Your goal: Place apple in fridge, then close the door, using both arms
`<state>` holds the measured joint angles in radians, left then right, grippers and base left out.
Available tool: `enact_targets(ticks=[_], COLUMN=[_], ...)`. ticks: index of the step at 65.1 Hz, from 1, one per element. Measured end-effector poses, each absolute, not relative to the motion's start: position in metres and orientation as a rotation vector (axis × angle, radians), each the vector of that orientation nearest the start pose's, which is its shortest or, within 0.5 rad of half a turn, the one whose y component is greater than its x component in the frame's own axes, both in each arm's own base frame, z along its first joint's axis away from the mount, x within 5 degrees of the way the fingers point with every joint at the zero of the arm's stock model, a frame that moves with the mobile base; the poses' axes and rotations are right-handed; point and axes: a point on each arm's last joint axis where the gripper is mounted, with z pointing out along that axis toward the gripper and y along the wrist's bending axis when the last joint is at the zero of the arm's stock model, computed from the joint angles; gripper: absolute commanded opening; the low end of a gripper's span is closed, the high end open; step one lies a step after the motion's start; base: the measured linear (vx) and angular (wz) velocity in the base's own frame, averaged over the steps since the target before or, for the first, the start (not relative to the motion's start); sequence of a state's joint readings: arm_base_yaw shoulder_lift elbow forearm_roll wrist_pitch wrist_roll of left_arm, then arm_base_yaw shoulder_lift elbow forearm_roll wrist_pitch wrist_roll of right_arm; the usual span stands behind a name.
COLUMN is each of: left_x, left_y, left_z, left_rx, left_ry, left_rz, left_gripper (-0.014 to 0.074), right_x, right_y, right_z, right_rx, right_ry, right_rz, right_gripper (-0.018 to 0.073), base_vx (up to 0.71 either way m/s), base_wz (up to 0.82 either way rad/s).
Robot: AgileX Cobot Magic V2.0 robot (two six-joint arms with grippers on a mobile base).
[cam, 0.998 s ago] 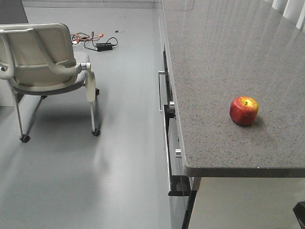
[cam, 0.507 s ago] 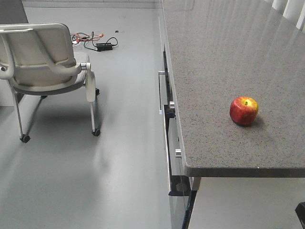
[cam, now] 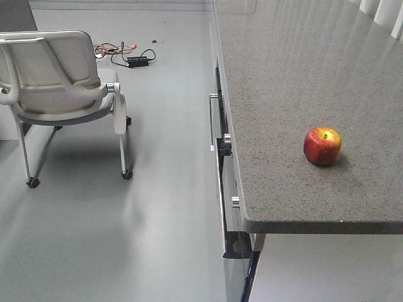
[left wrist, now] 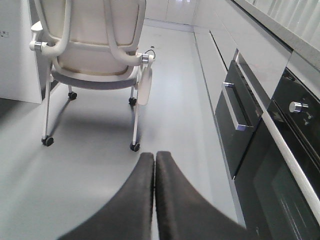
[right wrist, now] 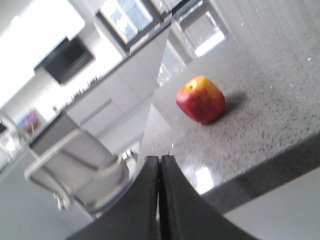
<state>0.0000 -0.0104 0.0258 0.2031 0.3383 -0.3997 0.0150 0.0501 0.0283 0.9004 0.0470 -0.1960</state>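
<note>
Chair (cam: pixel 60 75) on the floor, well left of the surface (cam: pixel 283 75); cables (cam: pixel 126 55) on the floor, also left of the surface; oven (left wrist: pixel 270 180) below the surface's left edge; apple (cam: pixel 322 146) upright on the surface, near its front edge, untouched; left jaws pressed together, empty; right jaws likewise, near the surface's front edge, apart from the apple.

Apple (cam: pixel 322 146) on the countertop (cam: pixel 277 88), near its front edge and towards the right. Oven fronts (left wrist: pixel 250 135) stand below the countertop's left edge. Chair (cam: pixel 60 82) on the floor (cam: pixel 164 207), well left of the countertop. Cables (cam: pixel 124 55) lie on the floor behind the chair.
</note>
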Motion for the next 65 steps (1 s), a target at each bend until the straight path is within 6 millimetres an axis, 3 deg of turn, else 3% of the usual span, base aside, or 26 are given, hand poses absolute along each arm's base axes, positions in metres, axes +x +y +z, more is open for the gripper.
enact_targets(ticks=[8,15,33,42,50,58,65], left_x=[0.053,0.053,0.053,0.053,0.053,0.053,0.053], left_y=[0.006,0.006,0.006,0.006,0.006,0.006,0.006], left_z=[0.175,0.175,0.175,0.175,0.175,0.175,0.175], left_rx=[-0.237,-0.237,-0.237,-0.237,-0.237,-0.237,-0.237], left_ry=[1.816,1.816,1.816,1.816,1.816,1.816,1.816], left_rz=[-0.085,-0.085,-0.085,-0.085,-0.085,-0.085,-0.085], left_gripper=[-0.0008,-0.0008,-0.0008,-0.0008,-0.0008,-0.0008,-0.0008], right_x=[0.061,0.060,0.061,0.077,0.095,0.108,0.117], right_y=[0.003,0.008,0.020,0.022,0.022,0.021,0.018], right_z=[0.199,0.207,0.301,0.341,0.367,0.384,0.387], right_rx=[0.540,0.436,0.067,-0.096,-0.199,-0.264,-0.297], right_ry=[1.515,1.556,1.560,1.619,1.680,1.709,1.722], right_rz=[0.590,0.572,0.428,0.288,0.197,0.113,0.036], right_gripper=[-0.0006,-0.0006,0.0041,0.0204,0.0489,0.0706,0.0725], base_vx=[0.00,0.00,0.00,0.00,0.00,0.00,0.00], base_wz=[0.00,0.00,0.00,0.00,0.00,0.00,0.00])
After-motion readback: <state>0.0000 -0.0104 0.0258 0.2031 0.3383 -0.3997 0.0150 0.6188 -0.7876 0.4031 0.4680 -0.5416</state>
